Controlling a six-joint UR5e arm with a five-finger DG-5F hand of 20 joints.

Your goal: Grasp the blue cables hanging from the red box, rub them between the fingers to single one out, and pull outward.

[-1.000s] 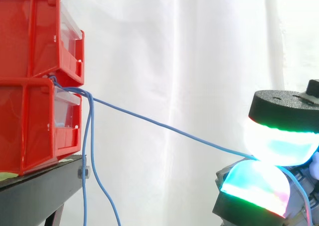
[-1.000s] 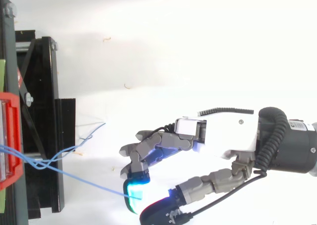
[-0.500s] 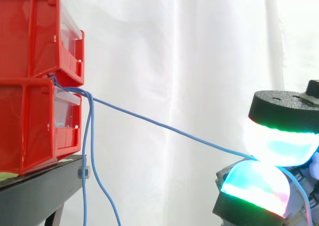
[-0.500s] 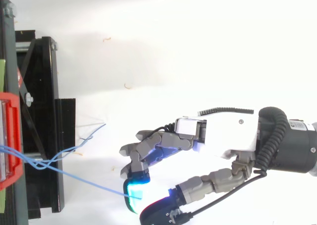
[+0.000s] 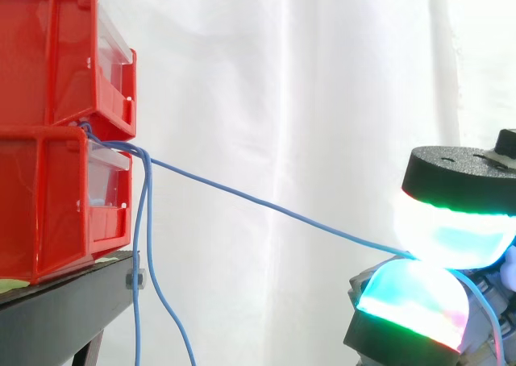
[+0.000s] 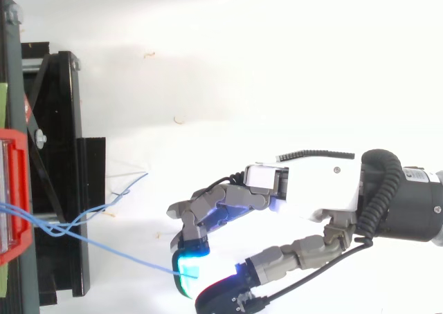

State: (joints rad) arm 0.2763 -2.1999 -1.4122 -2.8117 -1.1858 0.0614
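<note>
At gap btwn stacked red bins (image 5: 56, 205), blue cables (image 5: 133, 147) exit; hand (image 6: 311, 186) pinches one taut.

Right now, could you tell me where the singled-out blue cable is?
In the side view the blue cable stretches from between the stacked red bins at left, down and rightward to the hand, whose glowing pads pinch it at lower right.
</note>
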